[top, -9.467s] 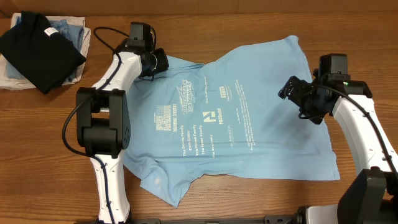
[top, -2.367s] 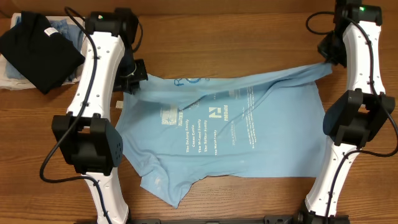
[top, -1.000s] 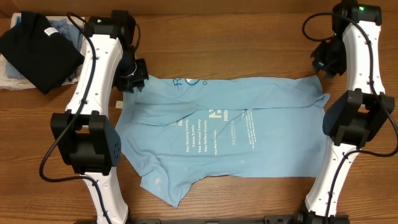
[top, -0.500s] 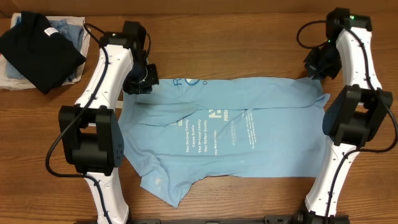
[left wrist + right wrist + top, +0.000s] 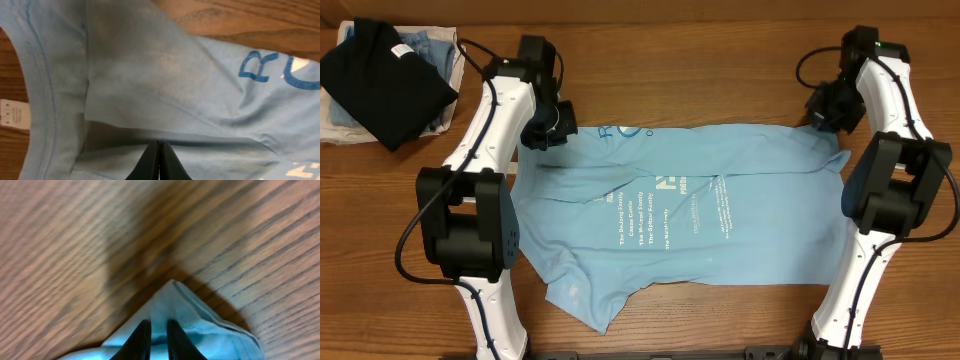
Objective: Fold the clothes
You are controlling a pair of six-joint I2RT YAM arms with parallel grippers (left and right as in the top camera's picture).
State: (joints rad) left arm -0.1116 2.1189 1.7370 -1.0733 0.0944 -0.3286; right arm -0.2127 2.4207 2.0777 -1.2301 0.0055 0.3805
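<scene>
While the light blue t-shirt lies spread out on the counter, the left tool is closed tight just above it near the collar. The right tool hangs a little open over one corner.

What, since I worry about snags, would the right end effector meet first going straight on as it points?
Probably the t-shirt corner just ahead of the right end effector, then the table; depth is unclear.

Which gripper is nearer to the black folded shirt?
Left. The left gripper is at the light blue t-shirt's collar side, toward the black folded shirt; the right gripper is at the t-shirt's opposite corner, much farther.
</scene>
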